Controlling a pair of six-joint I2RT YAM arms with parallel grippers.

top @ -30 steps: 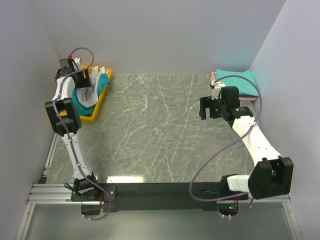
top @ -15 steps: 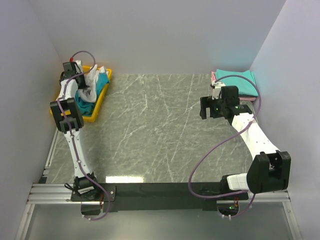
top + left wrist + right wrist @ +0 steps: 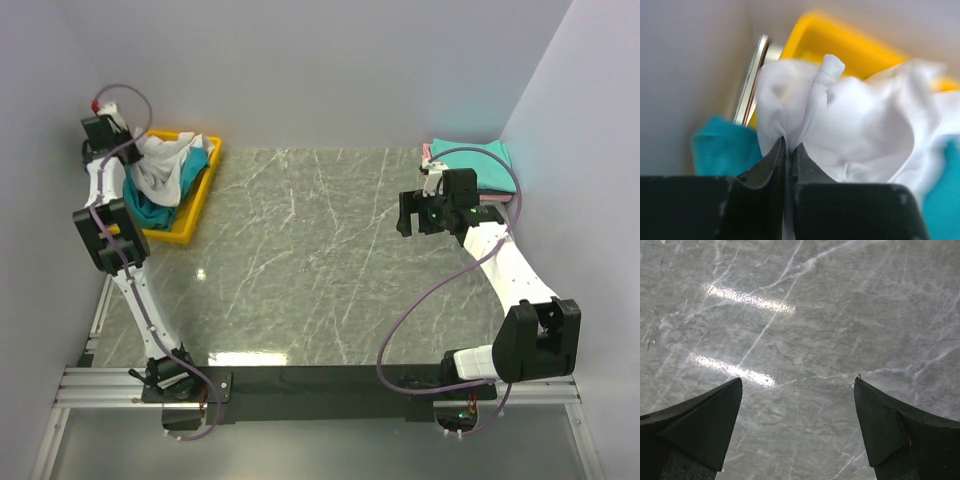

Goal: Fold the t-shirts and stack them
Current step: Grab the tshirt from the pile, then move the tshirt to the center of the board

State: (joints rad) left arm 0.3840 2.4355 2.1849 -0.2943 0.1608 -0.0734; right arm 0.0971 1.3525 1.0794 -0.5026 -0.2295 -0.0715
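A crumpled white t-shirt lies over a teal t-shirt in the yellow tray at the back left. My left gripper is at the tray's far left corner, shut on a pinched fold of the white t-shirt, which bunches up above my fingertips; teal cloth shows on both sides. At the back right lies a folded teal t-shirt on top of a pink one. Beside that stack my right gripper hangs open over bare marble, holding nothing.
The left wall stands close behind the left gripper and the tray. The grey marble tabletop spreads between the two arms. The right wall runs just past the folded stack.
My left gripper shut on the white t-shirt inside the tray and drew back to the left and up, pulling the cloth with it. The right arm has hardly moved.
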